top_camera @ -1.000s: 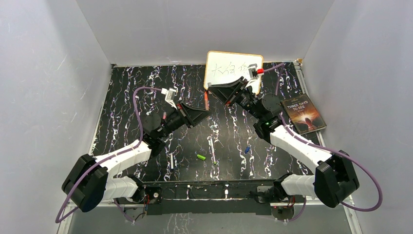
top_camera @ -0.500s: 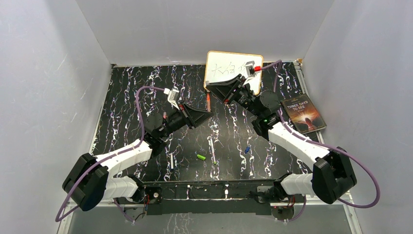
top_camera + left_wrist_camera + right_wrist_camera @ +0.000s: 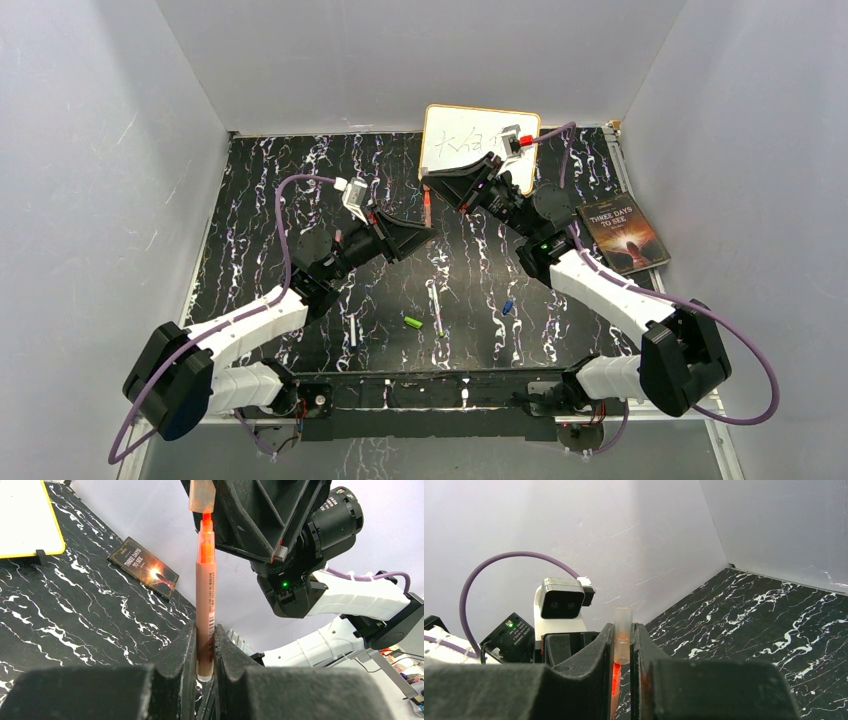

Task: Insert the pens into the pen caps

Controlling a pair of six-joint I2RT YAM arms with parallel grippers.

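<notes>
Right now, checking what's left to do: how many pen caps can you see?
3: a green cap on the table near the front, a blue cap to its right, an orange cap in the right gripper. More may be hidden.

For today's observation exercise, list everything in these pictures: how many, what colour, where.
orange pen: one, orange, upright in left hand
held cap: one, brownish-orange, right hand, at pen's tip
green cap: one, green, front centre
blue cap: one, blue, right of it
pale pens: two, whitish, either side of green cap
whiteboard: one, white, yellow-edged, far edge
book: one, dark, right side
table: one, black marbled
left hand: shut on pen
right hand: shut on cap
</notes>
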